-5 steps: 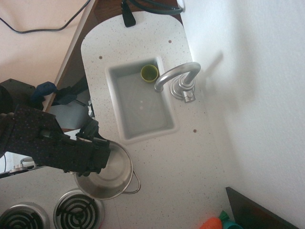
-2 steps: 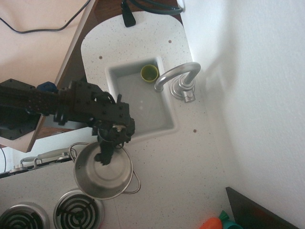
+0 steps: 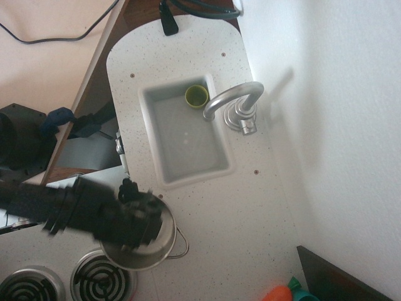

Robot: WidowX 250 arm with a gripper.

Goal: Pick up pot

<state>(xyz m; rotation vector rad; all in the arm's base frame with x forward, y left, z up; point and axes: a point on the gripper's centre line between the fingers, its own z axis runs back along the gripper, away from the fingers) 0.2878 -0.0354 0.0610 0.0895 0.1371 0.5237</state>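
one pot (image 3: 164, 241) on table (image 3: 232, 207), gripper (image 3: 139, 221) blurred over it. i can't tell fingers' state. grasp step; next i need confirmed rim hold, then lift.

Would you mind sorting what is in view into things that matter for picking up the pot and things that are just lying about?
Part of the job:
pot
gripper, above the pot, blurred

Just lying about:
yellow-green cup in the sink
faucet
stove burners
orange object at the bottom edge
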